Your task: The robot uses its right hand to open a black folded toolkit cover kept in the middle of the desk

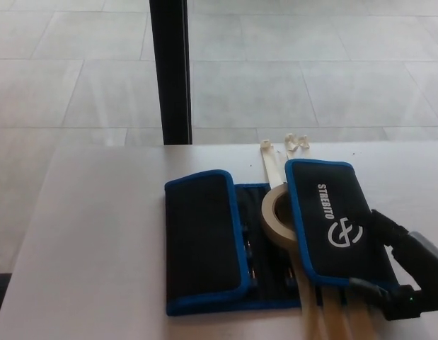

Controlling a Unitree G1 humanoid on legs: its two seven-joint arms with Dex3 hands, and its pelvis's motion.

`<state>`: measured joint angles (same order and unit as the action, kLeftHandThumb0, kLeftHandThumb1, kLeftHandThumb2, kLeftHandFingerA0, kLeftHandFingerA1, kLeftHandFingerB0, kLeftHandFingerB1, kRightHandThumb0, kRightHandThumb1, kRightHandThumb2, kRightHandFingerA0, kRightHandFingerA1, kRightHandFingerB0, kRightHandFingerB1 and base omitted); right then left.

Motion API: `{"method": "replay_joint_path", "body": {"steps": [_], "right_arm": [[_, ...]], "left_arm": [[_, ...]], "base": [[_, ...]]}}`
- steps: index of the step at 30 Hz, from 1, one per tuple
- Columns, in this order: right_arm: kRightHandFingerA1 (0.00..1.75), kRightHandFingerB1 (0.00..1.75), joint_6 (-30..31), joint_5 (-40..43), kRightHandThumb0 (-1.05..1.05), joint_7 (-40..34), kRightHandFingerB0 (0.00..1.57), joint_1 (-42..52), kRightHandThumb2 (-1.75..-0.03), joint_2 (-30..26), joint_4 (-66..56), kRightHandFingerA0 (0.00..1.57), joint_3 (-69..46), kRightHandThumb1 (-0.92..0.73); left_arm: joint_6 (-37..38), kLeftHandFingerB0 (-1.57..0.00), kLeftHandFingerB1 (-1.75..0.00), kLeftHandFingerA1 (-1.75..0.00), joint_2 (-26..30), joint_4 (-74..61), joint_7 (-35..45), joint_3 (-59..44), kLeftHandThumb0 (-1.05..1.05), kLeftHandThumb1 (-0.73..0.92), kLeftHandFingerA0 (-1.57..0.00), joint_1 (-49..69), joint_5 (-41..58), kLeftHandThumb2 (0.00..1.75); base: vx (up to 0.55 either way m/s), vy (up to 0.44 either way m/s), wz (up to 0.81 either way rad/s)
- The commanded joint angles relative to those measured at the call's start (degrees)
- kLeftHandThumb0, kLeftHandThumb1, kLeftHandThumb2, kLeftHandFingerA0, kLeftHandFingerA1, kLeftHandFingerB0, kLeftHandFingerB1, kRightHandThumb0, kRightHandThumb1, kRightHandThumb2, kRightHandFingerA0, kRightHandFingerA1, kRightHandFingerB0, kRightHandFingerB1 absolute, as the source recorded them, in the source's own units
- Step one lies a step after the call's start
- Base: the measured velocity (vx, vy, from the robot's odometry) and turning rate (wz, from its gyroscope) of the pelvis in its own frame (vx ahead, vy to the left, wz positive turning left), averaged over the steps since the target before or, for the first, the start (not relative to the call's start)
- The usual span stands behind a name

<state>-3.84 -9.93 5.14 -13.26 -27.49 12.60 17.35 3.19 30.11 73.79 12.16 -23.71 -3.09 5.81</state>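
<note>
Right hand (399, 280), fingers spread and empty, sits at the near right corner of the toolkit cover (275, 241); its right flap (339, 223) runs away from the robot.

Toolkit cover (204, 237) looking like matt black woven cloth w/ blue fabric trim; tape roll (277, 216) showing dull papery beige; counter (91, 241) appearing smooth, matt.

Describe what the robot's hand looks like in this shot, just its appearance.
Only the right hand shows, at the lower right corner. It is black and glossy, with thick, blocky fingers built from jointed segments. A small green light glows on the lower part near the frame's bottom edge. No cables or printed markings are visible. The left hand is out of view.
</note>
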Motion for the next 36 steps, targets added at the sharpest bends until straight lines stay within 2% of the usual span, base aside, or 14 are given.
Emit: {"method": "replay_joint_path", "body": {"steps": [1, 9, 17, 18, 20, 21, 23, 24, 26, 27, 28, 29, 35, 36], "right_arm": [[0.38, 0.3, -1.7, -5.8, -0.53, 0.5, 0.19, -1.4, -0.61, -0.8, 2.2, 0.04, 0.5, -0.66], [0.37, 0.3, -1.9, -14.6, -0.49, -5.4, 0.23, -4.7, -0.61, -0.1, 7.1, 0.06, 2.5, -0.65], [0.08, 0.28, 2.7, -25.3, -0.47, -15.1, 0.2, -8.2, -0.58, 2.4, 12.7, 0.0, 8.3, -0.61], [0.04, 0.38, 2.4, -27.0, -0.51, -17.2, 0.14, -8.8, -0.75, 3.1, 14.3, 0.0, 9.8, -0.53], [0.04, 0.38, 2.3, -27.1, -0.51, -17.6, 0.14, -9.1, -0.75, 3.2, 14.8, 0.0, 10.0, -0.53], [0.02, 0.36, 2.5, -27.9, -0.53, -18.1, 0.13, -9.7, -0.76, 4.1, 16.2, 0.0, 11.2, -0.54], [0.03, 0.28, 2.0, -29.0, -0.49, -19.4, 0.17, -10.2, -0.59, 4.7, 17.2, 0.0, 12.3, -0.63], [0.14, 0.37, 2.1, -30.4, -0.58, -19.7, 0.09, -10.2, -0.75, 4.7, 16.7, 0.0, 13.5, -0.39], [0.11, 0.36, 2.5, -31.6, -0.6, -20.6, 0.09, -10.4, -0.74, 4.8, 17.0, 0.0, 14.6, -0.39], [0.1, 0.36, 3.1, -33.8, -0.66, -22.4, 0.1, -10.8, -0.73, 4.9, 17.8, 0.0, 16.1, -0.39], [0.1, 0.36, 3.1, -33.8, -0.66, -22.6, 0.1, -10.8, -0.73, 4.8, 17.9, 0.0, 16.2, -0.39], [0.03, 0.33, 2.8, -33.6, -0.51, -22.7, 0.13, -10.7, -0.68, 4.8, 18.1, 0.0, 16.3, -0.54], [0.2, 0.41, 4.4, -35.0, -0.58, -25.6, 0.08, -11.0, -0.78, 4.3, 20.8, 0.0, 17.0, -0.39], [0.21, 0.32, 4.9, -35.8, -0.47, -27.6, 0.17, -11.3, -0.61, 4.4, 22.1, 0.0, 17.2, -0.59]], "left_arm": [[-0.4, -0.26, -0.43, -0.58, 1.6, 0.6, 0.5, -0.9, -1.03, 0.78, -0.31, 0.1, 1.5, 0.84], [0.1, -0.26, -0.4, -0.57, 1.8, 0.2, 0.7, -0.5, -0.96, 0.92, -0.29, 0.0, 0.9, 0.72], [0.5, -0.26, -0.4, -0.55, 1.9, 0.5, 0.9, -0.2, -0.95, 0.92, -0.25, -0.2, 0.7, 0.72], [0.2, -0.19, -0.47, -0.63, 2.0, 0.5, 0.2, 0.4, -0.91, 0.75, -0.32, -0.3, 0.1, 1.2], [0.2, -0.19, -0.47, -0.63, 2.0, 0.5, 0.2, 0.5, -0.91, 0.75, -0.32, -0.4, 0.2, 1.2], [0.3, -0.28, -0.39, -0.56, 2.1, 0.6, 1.1, 0.3, -0.97, 0.92, -0.26, -0.3, 0.5, 0.72], [0.3, -0.29, -0.39, -0.55, 2.2, 0.5, 0.8, 0.6, -0.95, 0.92, -0.26, -0.6, 0.3, 0.74], [0.8, -0.27, -0.4, -0.59, 2.1, 0.4, 0.5, 1.4, -0.98, 0.91, -0.27, -0.5, -0.5, 0.74], [0.4, -0.29, -0.4, -0.57, 2.1, 0.4, 0.7, 1.1, -0.97, 0.92, -0.27, -0.7, 0.2, 0.72], [-0.3, -0.2, -0.48, -0.6, 1.8, 0.5, 0.6, 0.1, -0.9, 0.71, -0.25, -1.0, 1.3, 1.16], [-0.3, -0.2, -0.48, -0.6, 1.8, 0.5, 0.6, 0.1, -0.9, 0.71, -0.25, -1.1, 1.3, 1.16], [-0.1, -0.28, -0.4, -0.56, 1.8, 0.5, 0.6, 0.2, -0.95, 0.92, -0.27, -1.1, 1.2, 0.71], [0.0, -0.25, -0.4, -0.56, 1.9, 0.3, 1.0, 0.3, -0.96, 0.92, -0.26, -1.1, 1.1, 0.74], [0.2, -0.24, -0.39, -0.55, 2.0, 0.2, 0.9, 1.0, -0.96, 0.92, -0.25, -1.1, 0.4, 0.75]], "base": [[0.0, 0.0, 0.0], [0.0, 0.0, 0.0], [0.0, 0.0, 0.0], [0.0, 0.0, 0.0], [0.0, 0.0, 0.0], [0.0, 0.0, 0.0], [0.0, 0.0, 0.0], [0.0, 0.0, 0.0], [0.0, 0.0, 0.0], [0.0, 0.0, 0.0], [0.0, 0.0, 0.0], [0.0, 0.0, 0.0], [0.0, 0.0, 0.0], [0.0, 0.0, 0.0]]}}
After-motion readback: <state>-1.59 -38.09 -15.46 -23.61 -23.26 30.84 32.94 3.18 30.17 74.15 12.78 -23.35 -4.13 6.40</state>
